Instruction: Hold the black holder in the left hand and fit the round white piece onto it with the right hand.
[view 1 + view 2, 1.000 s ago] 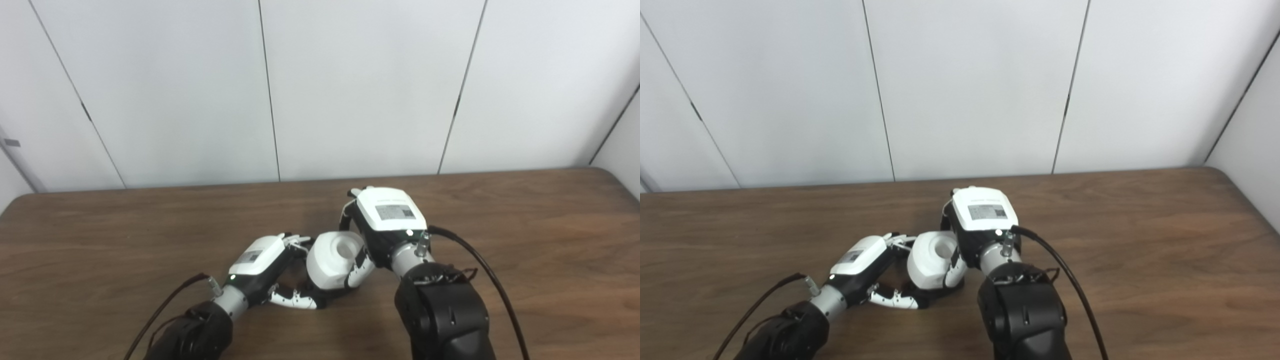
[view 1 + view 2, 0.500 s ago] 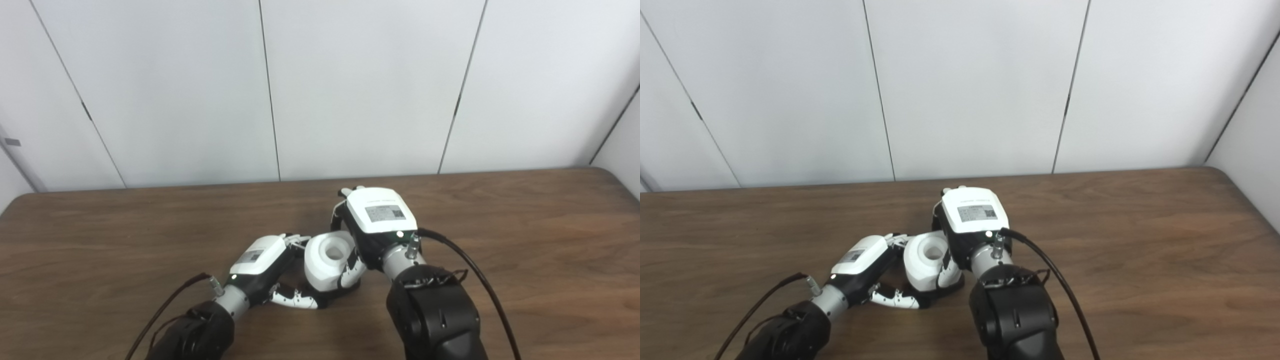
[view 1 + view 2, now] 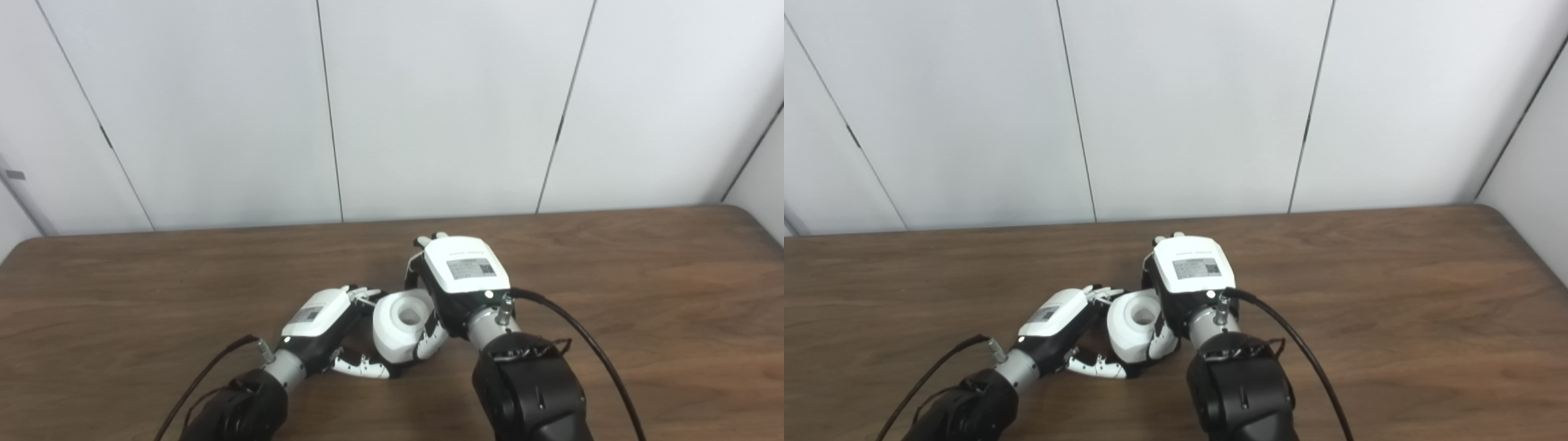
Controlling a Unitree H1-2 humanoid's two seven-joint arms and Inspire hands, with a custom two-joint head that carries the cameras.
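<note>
Since a second ago the right hand (image 3: 456, 288) has carried the white piece (image 3: 404, 321) left and down, against the left hand (image 3: 324, 321) curled on the mostly hidden black holder (image 3: 392, 369), mid-tabletop toward its near edge. Tilted, it could jam or slip.

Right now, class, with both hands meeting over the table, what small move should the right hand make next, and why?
Probably press the round white piece a little further down toward the left hand. The right hand grips the piece from its right side, and it sits hard against the left hand's fingers. The black holder is mostly hidden beneath it, so full seating cannot be confirmed.
</note>
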